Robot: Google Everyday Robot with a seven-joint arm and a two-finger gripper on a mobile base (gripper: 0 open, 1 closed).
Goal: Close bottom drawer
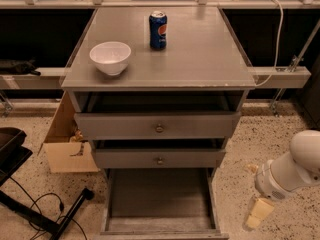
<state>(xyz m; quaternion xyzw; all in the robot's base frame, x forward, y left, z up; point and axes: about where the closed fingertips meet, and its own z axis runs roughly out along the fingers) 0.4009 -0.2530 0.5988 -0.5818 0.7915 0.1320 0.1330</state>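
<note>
Cabinet [200,59] is the reference for everything here.

- Bottom drawer [160,194]: at the cabinet's base, pulled out far toward the camera, front edge at the bottom of the view. Inside is bare grey board, nothing in it. Not closed yet.
- Top drawer [200,125] and middle drawer [190,159]: each a little way out of the cabinet, with a dark gap above the panel. Contents not visible.
- Cardboard box [67,156]: on the floor against the cabinet's left side, flap open. Contents unclear.
- Gripper [257,214]: low on the floor side, right of the cabinet and well apart from the bottom drawer, touching nothing. Open or closed: cannot tell. My read is that it is held low because the target front sits near floor level. It probably needs to get in front of that panel and push toward the cabinet.
- Bowl [110,57]: on the cabinet top, left side, looks empty.
- Can [158,30]: upright on the cabinet top, behind and right of the bowl. Both are clear of the push path, though a hard shove could rattle them.
</note>
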